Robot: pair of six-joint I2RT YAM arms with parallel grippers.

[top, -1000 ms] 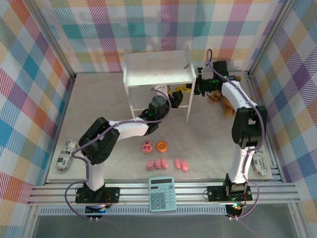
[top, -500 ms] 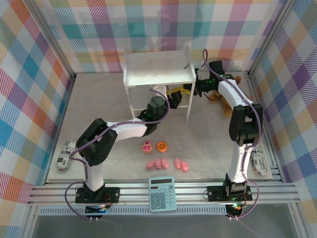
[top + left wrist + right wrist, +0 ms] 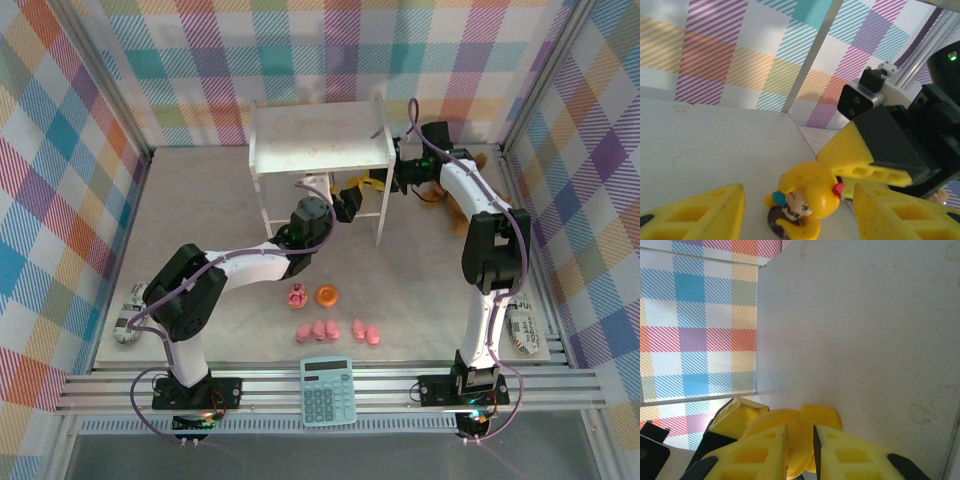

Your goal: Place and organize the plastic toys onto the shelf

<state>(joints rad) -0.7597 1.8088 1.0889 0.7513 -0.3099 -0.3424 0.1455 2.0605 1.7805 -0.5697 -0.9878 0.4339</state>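
The yellow figure [image 3: 802,200] stands upright on the white lower board [image 3: 715,150] of the shelf [image 3: 320,135], under its top and toward the right side. It sits straight ahead of my left gripper [image 3: 800,196], in the gap between the 2 fingers. That gripper is spread: 1 finger stands well off the figure on one side, the other just beside it, and neither presses it.

My right gripper [image 3: 801,432] reaches in from the opposite, right side. Its 2 fingers are nearly together with a thin slot between them, tips against the figure's head. I cannot tell whether they pinch it or only touch.

The figure's long axis is vertical, so I judge the right gripper must back out sideways, not lift. The pink pigs [image 3: 335,330], orange ring [image 3: 327,294] and cupcake piece [image 3: 297,295] wait on the desk, nearer my left arm.
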